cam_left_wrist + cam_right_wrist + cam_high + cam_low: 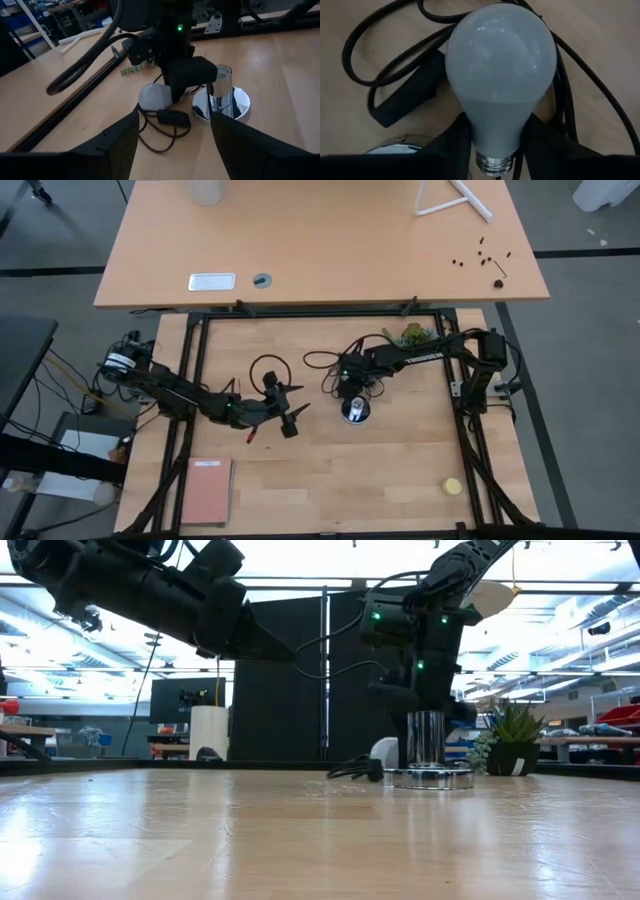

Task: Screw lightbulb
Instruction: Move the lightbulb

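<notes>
Between right hand (492, 145) fingers: white pear-shaped lightbulb (501, 75), silvery screw end.

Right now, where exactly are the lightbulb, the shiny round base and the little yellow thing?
lightbulb (500, 75): right wrist view, on the middle of its white glass.
silvery base (240, 102): left wrist view, on its flat shiny rim.
yellow round thing (453, 486): high view, on its centre, near the table's corner.

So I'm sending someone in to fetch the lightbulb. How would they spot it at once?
Look at the wooden table, near its middle, where the right gripper sits by the silvery disc. The lightbulb is held there over the black cord, between that gripper's fingers. It is white, matte and pear-shaped; the disc is shiny metal.
</notes>
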